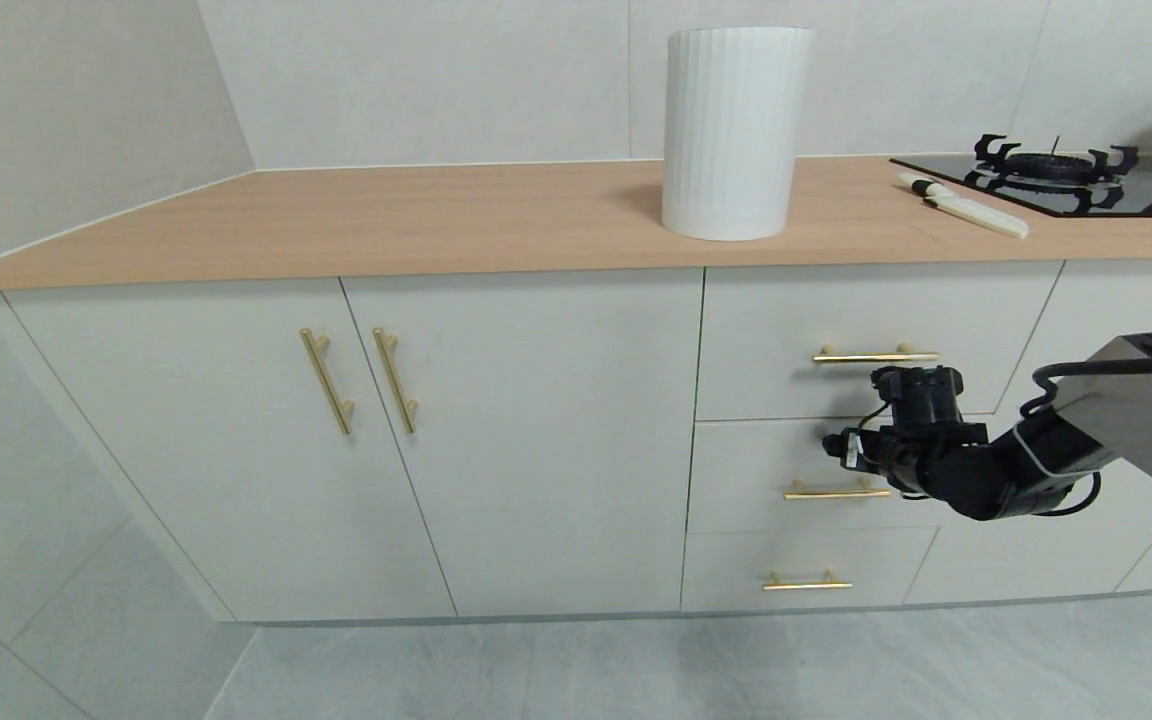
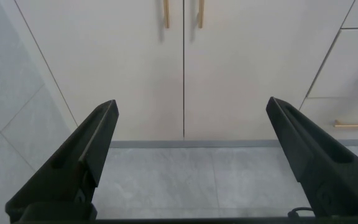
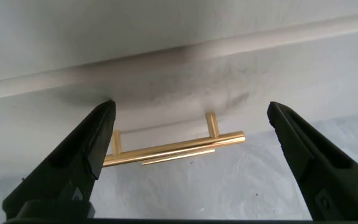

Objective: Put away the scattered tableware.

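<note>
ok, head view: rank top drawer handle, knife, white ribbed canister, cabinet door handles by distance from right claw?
1. top drawer handle, just above the right claw
2. knife, above, slightly right
3. white ribbed canister, above, farther left
4. cabinet door handles, far left

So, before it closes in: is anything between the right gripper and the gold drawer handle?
Nothing visible does. The right gripper is open, and the gold drawer handle sits unobstructed straight ahead of it.
</note>
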You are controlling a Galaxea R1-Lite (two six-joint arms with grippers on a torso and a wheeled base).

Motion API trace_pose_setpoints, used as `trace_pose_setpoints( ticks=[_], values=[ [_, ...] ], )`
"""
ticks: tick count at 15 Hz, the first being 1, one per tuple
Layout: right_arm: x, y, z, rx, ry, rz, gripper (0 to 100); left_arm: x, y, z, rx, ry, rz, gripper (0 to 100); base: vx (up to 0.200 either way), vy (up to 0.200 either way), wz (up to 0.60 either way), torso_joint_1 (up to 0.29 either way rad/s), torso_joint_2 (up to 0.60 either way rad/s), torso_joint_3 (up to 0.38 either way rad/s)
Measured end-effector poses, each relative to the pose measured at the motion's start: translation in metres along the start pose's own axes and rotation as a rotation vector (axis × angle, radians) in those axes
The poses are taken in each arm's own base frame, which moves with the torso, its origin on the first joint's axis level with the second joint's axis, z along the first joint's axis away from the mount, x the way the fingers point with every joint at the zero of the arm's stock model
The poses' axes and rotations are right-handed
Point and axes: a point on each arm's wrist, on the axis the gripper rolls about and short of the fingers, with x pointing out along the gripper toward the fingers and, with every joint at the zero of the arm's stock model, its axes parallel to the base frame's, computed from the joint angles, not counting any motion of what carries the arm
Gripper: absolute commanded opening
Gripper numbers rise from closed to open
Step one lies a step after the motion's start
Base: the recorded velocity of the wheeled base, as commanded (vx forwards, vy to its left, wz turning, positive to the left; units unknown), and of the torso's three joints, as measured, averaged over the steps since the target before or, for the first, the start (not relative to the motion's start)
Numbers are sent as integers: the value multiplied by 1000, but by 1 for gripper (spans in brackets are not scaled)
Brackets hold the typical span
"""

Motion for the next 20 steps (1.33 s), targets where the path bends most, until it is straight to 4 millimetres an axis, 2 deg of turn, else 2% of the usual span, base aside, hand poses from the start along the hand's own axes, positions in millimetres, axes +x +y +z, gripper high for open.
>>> trace_pose_setpoints(
  ticks=[3, 6, 7, 9, 10, 13, 15, 17, 18, 20],
  values=[
    [1, -1, 2, 9, -6, -2, 100, 0, 0, 0, 0, 0, 0, 100, 0, 0, 0, 0, 0, 0],
    [-9, -7, 9, 46, -25, -10, 100, 0, 0, 0, 0, 0, 0, 100, 0, 0, 0, 0, 0, 0],
    [-15, -9, 10, 56, -25, -11, 100, 0, 0, 0, 0, 0, 0, 100, 0, 0, 0, 0, 0, 0],
    [-45, -16, 17, 71, -27, -11, 100, 0, 0, 0, 0, 0, 0, 100, 0, 0, 0, 0, 0, 0],
    [-67, -21, 22, 77, -39, -9, 100, 0, 0, 0, 0, 0, 0, 100, 0, 0, 0, 0, 0, 0],
    [-150, -40, 41, 91, -130, -2, 100, 0, 0, 0, 0, 0, 0, 100, 0, 0, 0, 0, 0, 0],
    [-217, -57, 50, 80, -249, -4, 100, 0, 0, 0, 0, 0, 0, 100, 0, 0, 0, 0, 0, 0],
    [-277, -74, 45, 41, -346, -9, 100, 0, 0, 0, 0, 0, 0, 100, 0, 0, 0, 0, 0, 0],
    [-307, -83, 39, 18, -390, -12, 100, 0, 0, 0, 0, 0, 0, 100, 0, 0, 0, 0, 0, 0],
    [-355, -100, 19, -23, -423, -20, 100, 0, 0, 0, 0, 0, 0, 100, 0, 0, 0, 0, 0, 0]
  ],
)
